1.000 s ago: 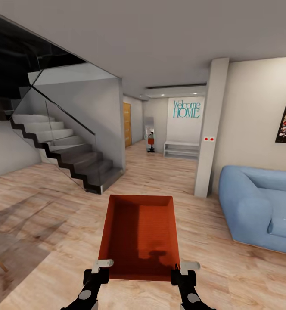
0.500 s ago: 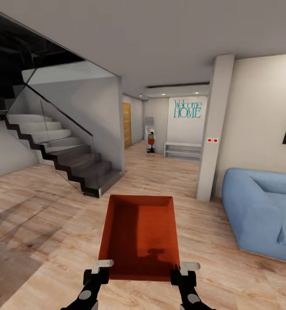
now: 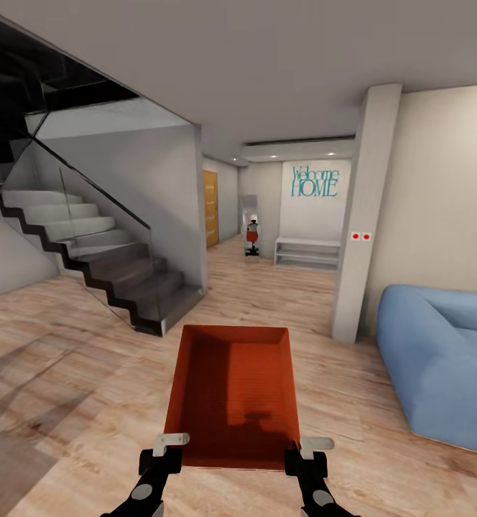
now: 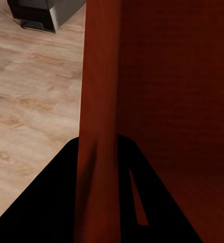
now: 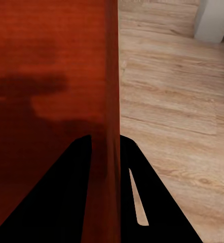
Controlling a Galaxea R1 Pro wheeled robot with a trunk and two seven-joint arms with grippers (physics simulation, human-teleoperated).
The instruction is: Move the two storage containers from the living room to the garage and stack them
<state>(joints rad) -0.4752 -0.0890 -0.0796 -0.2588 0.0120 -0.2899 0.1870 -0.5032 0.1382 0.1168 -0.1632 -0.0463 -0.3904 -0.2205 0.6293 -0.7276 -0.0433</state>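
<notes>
An orange-red storage container (image 3: 231,398) is carried low in front of the robot, held at its near corners above the wood-plank floor (image 3: 73,402). The left gripper (image 3: 168,443) is clamped over the near left wall, and the right gripper (image 3: 312,446) over the near right wall. In the head view both arms are cut off by the lower frame edge, and the fingers are seen only as pale tabs at the rim, so the grip itself is hard to judge there.

The grip is settled by the wrist views. In the left wrist view the container wall (image 4: 99,101) is seen running between the two dark fingers (image 4: 46,202), one on each side, pressed against it. In the right wrist view the same arrangement is recorded: the wall (image 5: 109,91) is pinched between dark fingers (image 5: 157,202). A shadow on the bin's inner bottom is seen in the right wrist view and the head view.

Further off, a blue sofa (image 3: 440,366) is cut by the right frame edge, a white pillar (image 3: 364,215) stands beside it, and a glass-railed staircase (image 3: 95,258) is at left. A "Welcome HOME" wall text (image 3: 315,182) is read at the far end of the hallway.

Against the earlier frames, the sofa and pillar have shifted rightward and the wall picture is nearly out of frame: the camera has moved. The container's place between the grippers is unchanged.
</notes>
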